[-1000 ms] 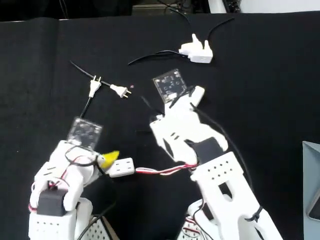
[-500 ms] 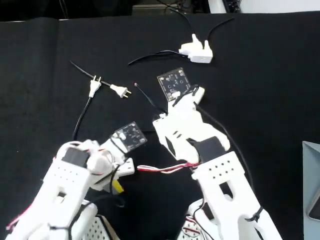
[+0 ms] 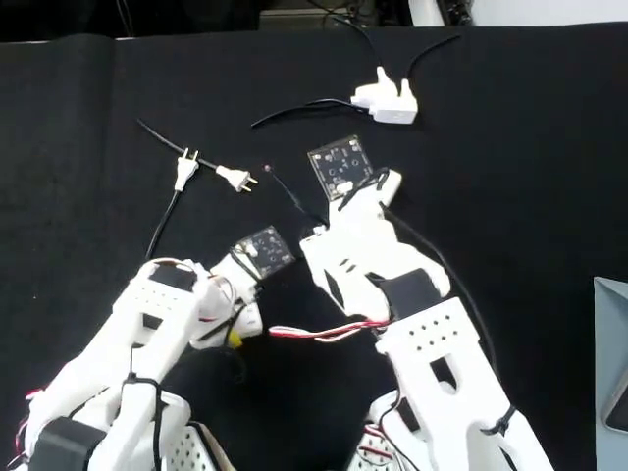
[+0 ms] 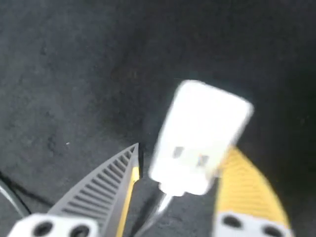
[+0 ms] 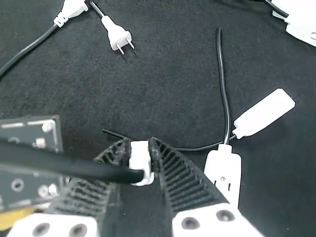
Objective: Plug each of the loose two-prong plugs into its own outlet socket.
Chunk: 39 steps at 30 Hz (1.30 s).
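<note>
Between the fingers of my left gripper (image 4: 183, 154) lies a white outlet socket (image 4: 202, 128) with two slots; the grey finger (image 4: 116, 170) stands clear of it and the yellow finger (image 4: 244, 190) sits against its other side. My right gripper (image 5: 139, 143) is shut on a small white plug (image 5: 139, 167) whose thin black cable (image 5: 223, 94) sticks up in the air past the camera. Two loose white two-prong plugs (image 3: 184, 172) (image 3: 235, 179) lie at the left middle of the black mat, also seen as plugs (image 5: 120, 40) (image 5: 73, 7) in the right wrist view.
At the back a white socket with a plug in it (image 3: 391, 103) lies with black cables. Beside the right gripper sit another white socket (image 5: 224, 175) and a long white block (image 5: 264, 113). The left arm's camera board (image 5: 27, 153) is close by.
The left arm has swung in from the left and now stands over the white socket, close to the right arm. The right arm has hardly moved.
</note>
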Tool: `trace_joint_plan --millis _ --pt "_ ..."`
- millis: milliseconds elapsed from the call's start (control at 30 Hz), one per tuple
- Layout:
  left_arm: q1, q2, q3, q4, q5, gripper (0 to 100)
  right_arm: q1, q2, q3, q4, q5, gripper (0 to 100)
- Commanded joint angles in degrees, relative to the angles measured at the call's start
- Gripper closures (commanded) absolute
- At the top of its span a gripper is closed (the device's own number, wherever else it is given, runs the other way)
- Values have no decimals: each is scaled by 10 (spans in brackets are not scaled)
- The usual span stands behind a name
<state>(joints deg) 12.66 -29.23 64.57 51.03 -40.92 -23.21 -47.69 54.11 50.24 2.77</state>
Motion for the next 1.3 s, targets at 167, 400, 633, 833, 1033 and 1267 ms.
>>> trace_joint_plan --millis 167,400,633,833,1033,1267 --pt "-28 5 -31 -87 95 911 5 -7 -6 -12 -1 987" --pt "-69 0 -30 -120 177 803 5 -7 -6 -12 -2 987" --pt "-94 -1 -111 -3 264 651 5 -7 -6 -12 -2 987" --pt "-165 -1 -197 94 265 651 -15 -7 -6 -11 -38 987" --pt "-203 -4 -169 98 263 651 -75 25 -4 -39 -44 987" --pt "-241 -124 -63 49 284 651 -113 167 -37 -123 14 987"
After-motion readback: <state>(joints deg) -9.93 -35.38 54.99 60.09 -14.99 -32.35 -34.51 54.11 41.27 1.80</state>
